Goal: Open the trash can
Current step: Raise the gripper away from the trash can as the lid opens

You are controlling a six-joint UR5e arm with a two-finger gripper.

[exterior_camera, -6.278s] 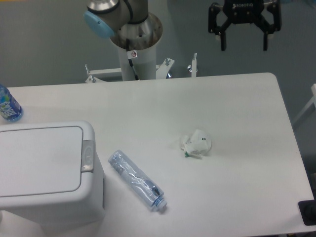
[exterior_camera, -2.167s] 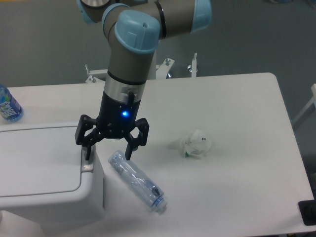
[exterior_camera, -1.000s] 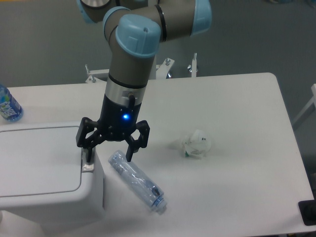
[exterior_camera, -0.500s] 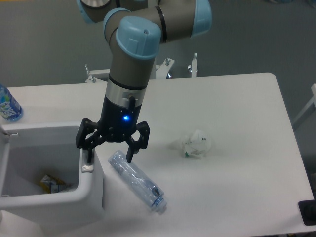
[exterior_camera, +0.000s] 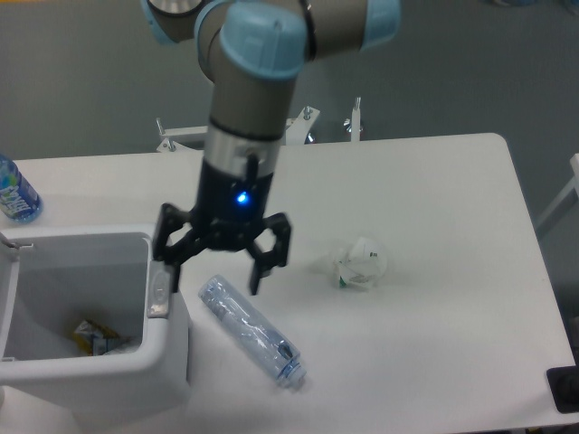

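Gaping trash can (exterior_camera: 167, 362) below-left of fingers (exterior_camera: 256, 275)

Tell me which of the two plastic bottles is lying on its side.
The clear bottle in front of the gripper lies flat on the table. The blue-labelled bottle at the left edge stands upright.

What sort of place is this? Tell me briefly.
Probably a robotics lab test bench: a UR5e arm's claw hangs open over a white table staged with an open trash can, an empty plastic bottle and crumpled paper.
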